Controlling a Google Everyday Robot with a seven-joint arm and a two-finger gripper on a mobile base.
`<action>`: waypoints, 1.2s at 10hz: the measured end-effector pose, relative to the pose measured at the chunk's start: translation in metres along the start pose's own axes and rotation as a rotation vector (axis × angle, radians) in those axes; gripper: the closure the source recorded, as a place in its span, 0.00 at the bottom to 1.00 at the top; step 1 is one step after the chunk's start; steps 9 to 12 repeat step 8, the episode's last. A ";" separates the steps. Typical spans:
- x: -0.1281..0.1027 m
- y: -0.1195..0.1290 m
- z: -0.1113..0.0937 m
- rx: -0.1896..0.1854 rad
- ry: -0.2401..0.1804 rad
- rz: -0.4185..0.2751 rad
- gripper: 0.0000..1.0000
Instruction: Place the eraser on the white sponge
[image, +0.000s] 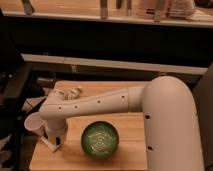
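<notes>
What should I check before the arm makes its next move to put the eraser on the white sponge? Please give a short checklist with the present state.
1. Gripper position: low over the left front of the wooden table, near its left edge: ok.
2. Eraser in the gripper: cannot tell, nothing identifiable shows there.
3. White sponge located: cannot tell.
4. Distance from the green bowl: apart, bowl to the right of the gripper: ok.
5. Small pale objects at the back: away from the gripper: ok.
</notes>
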 end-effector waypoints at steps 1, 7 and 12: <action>-0.001 0.000 0.000 0.006 0.001 0.000 0.20; 0.001 -0.001 -0.001 0.014 0.003 0.012 0.39; 0.001 0.001 -0.001 0.010 0.002 0.016 0.47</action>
